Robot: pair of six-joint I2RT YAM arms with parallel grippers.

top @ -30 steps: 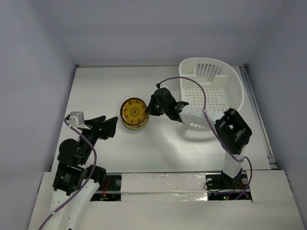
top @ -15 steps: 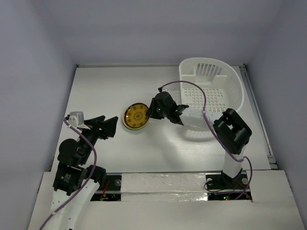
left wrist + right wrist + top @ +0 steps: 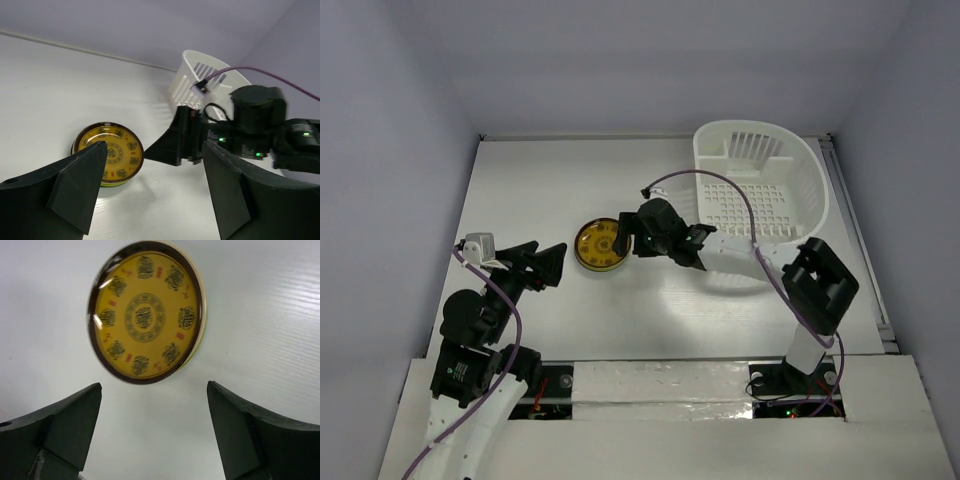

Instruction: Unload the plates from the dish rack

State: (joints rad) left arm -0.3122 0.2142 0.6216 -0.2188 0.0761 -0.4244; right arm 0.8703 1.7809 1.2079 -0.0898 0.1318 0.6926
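Moved since a second ago: right fingers (image 3: 65,425) were pinched at the near rim of the amber-yellow plate (image 3: 598,245) and have now sprung wide. The plate has dropped from a raised tilt to lie flat, and the right elbow has swung out toward the near edge.
Plate now: face up on the worktop (image 3: 520,190), left of the dish rack (image 3: 750,145) and well apart from it, between the two arms' reach.
Beneath it: a lime-green plate (image 3: 194,354) shows as a thin edge under the amber one, so it looks to me like the top of a stack; how many lie under it I cannot tell.
Right fingers: spread wide, empty, one on each side of the wrist view, with the plate just ahead of them and not touched.
Why so: I read this as a release. The plate is set where the others were put, and the fingers are opened fully so they can back off without dragging its rim.
Right arm pose: stretched low from its base across the front of the rack, wrist turned to point leftward at the plate, cable looping above it.
Left arm pose: folded near its own base, unmoved, wrist aimed across the worktop at the plate from the other side.
Left fingers (image 3: 75,185): wide apart, holding nothing, standing well short of the plate.
Rack: only its grid base and small compartment show from overhead; I see no plate in it.
Task standing: seemingly the last plate is out, with only the withdrawal left.
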